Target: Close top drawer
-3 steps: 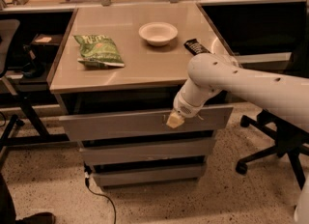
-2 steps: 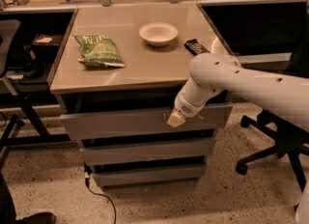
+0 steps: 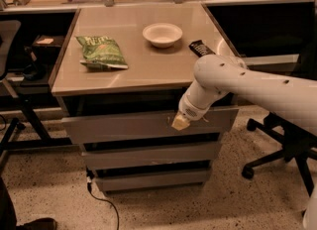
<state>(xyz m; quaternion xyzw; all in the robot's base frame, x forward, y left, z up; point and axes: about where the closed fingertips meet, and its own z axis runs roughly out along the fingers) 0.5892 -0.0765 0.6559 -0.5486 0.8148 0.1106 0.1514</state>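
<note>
The top drawer (image 3: 124, 126) is a wide grey panel as broad as the desk, with small pale scuffs near its right half. It stands pulled out a little, with a dark gap under the desk top. My gripper (image 3: 179, 123) hangs from the white arm coming from the right, its pale tip against the drawer's front panel, right of the middle.
Two slimmer grey drawer fronts (image 3: 148, 155) lie below. The desk top (image 3: 148, 65) bears a green chip bag (image 3: 101, 52), a white bowl (image 3: 162, 34) and a dark bar (image 3: 201, 48). A black office chair (image 3: 287, 149) stands right; a cable (image 3: 106, 201) runs on the floor.
</note>
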